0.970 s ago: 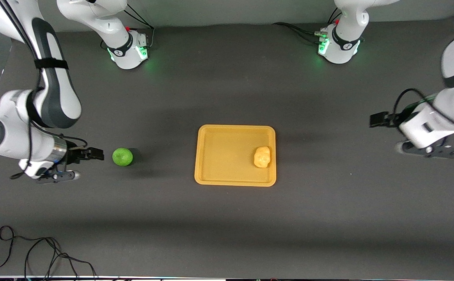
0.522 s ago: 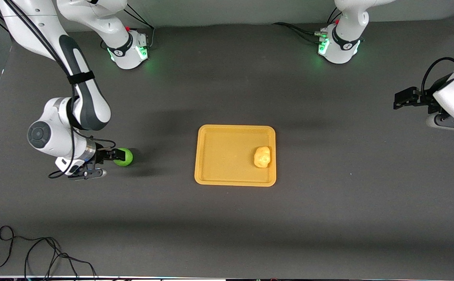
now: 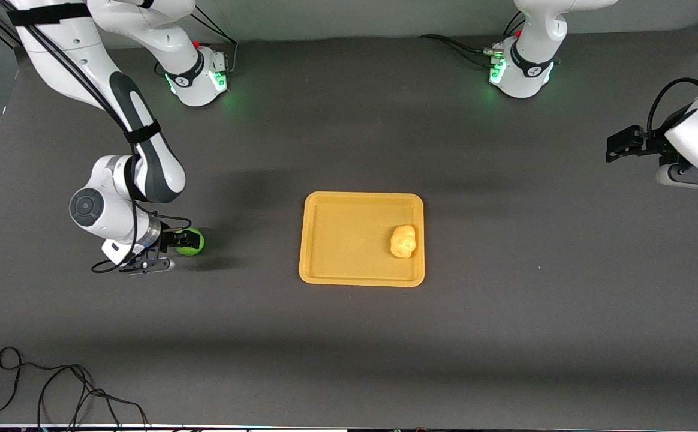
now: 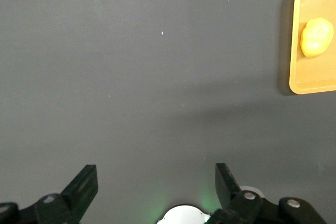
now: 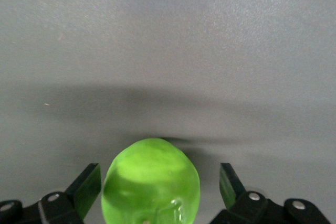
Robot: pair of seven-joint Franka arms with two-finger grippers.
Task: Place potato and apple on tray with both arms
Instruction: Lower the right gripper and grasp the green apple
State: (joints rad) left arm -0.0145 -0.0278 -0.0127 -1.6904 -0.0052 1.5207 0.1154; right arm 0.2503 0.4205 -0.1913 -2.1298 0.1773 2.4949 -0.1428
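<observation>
The green apple [image 3: 192,242] sits on the table toward the right arm's end. My right gripper [image 3: 182,240] is open and down around it; in the right wrist view the apple [image 5: 151,182] lies between the two fingers [image 5: 86,187] with gaps on both sides. The pale yellow potato [image 3: 403,241] lies on the orange-yellow tray [image 3: 337,237], in its part toward the left arm's end. My left gripper [image 3: 619,144] is open and empty, up over the bare table at the left arm's end. The left wrist view shows the tray's edge [image 4: 294,85] and the potato [image 4: 315,36].
A black cable [image 3: 55,390] loops on the table near the front edge toward the right arm's end. The two arm bases [image 3: 199,72] [image 3: 520,69] stand along the back with green lights.
My right gripper has moved in to the apple and now has its fingers around it. My left arm has drawn back from the tray toward its end of the table.
</observation>
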